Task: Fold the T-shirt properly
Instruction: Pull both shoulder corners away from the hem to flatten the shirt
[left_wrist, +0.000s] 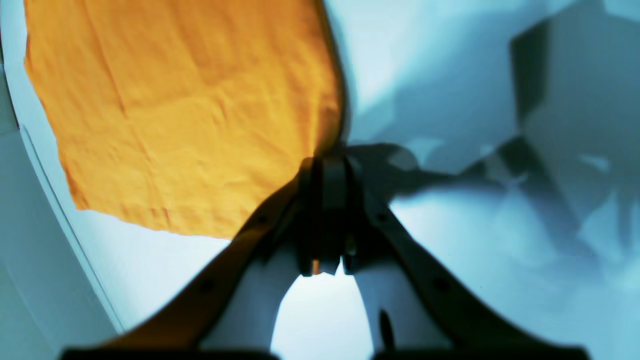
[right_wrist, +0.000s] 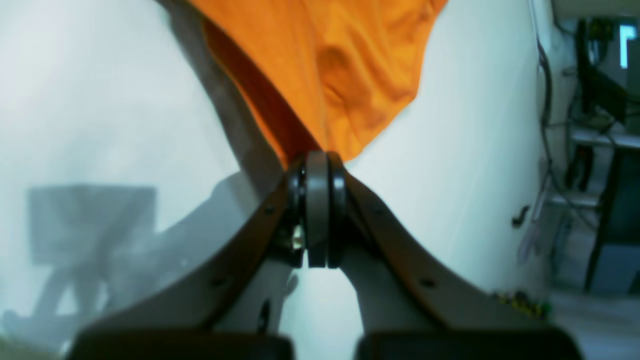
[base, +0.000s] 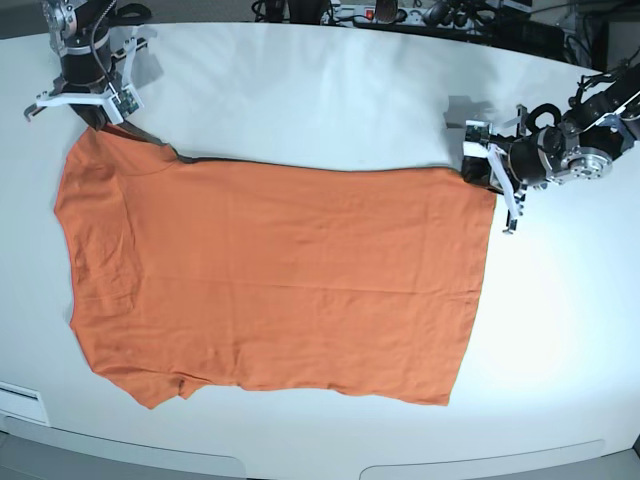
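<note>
The orange T-shirt (base: 270, 270) is spread out with its back edge held up off the white table (base: 300, 90), its long side running left to right. Its neck tag is hidden. My left gripper (base: 482, 172) is at the shirt's far right corner, and in the left wrist view the gripper (left_wrist: 327, 160) is shut on the edge of the cloth (left_wrist: 175, 110). My right gripper (base: 100, 122) is at the shirt's far left corner, and in the right wrist view it (right_wrist: 317, 160) is shut on a pinched corner of the fabric (right_wrist: 340, 65).
Cables and equipment (base: 400, 15) line the table's back edge. A white strip (base: 20, 400) lies at the front left. Beyond the table edge the right wrist view shows stands and wires (right_wrist: 590, 125).
</note>
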